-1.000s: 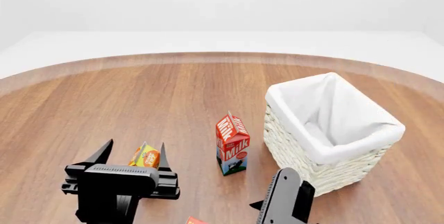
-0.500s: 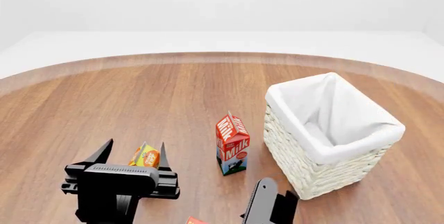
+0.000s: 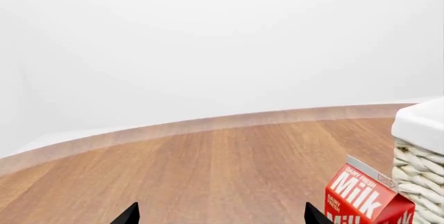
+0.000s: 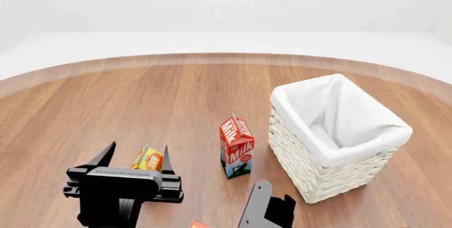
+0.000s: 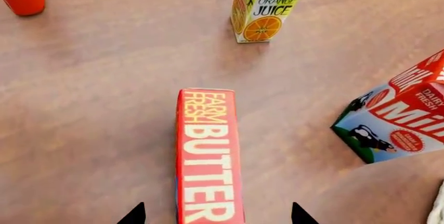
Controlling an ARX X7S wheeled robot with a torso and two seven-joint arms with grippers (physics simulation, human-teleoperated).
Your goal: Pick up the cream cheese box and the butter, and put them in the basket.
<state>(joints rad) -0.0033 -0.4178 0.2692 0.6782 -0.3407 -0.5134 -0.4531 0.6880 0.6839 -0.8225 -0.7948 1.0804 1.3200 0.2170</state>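
The butter [image 5: 207, 156] lies flat on the wooden table [image 4: 141, 101], running up from the bottom centre of the right wrist view, directly between the two spread fingertips of the right gripper [image 5: 216, 214]; contact is not visible. In the head view only its corner shows at the bottom edge. The right wrist view shows the orange juice carton [image 5: 265, 7] label. The left gripper [image 4: 135, 160] is spread, empty. The basket [image 4: 337, 133] stands centre right, beside the milk carton [image 4: 236, 146].

Butter [image 5: 208, 156] on edge; upright basket [image 4: 310, 171] apart.
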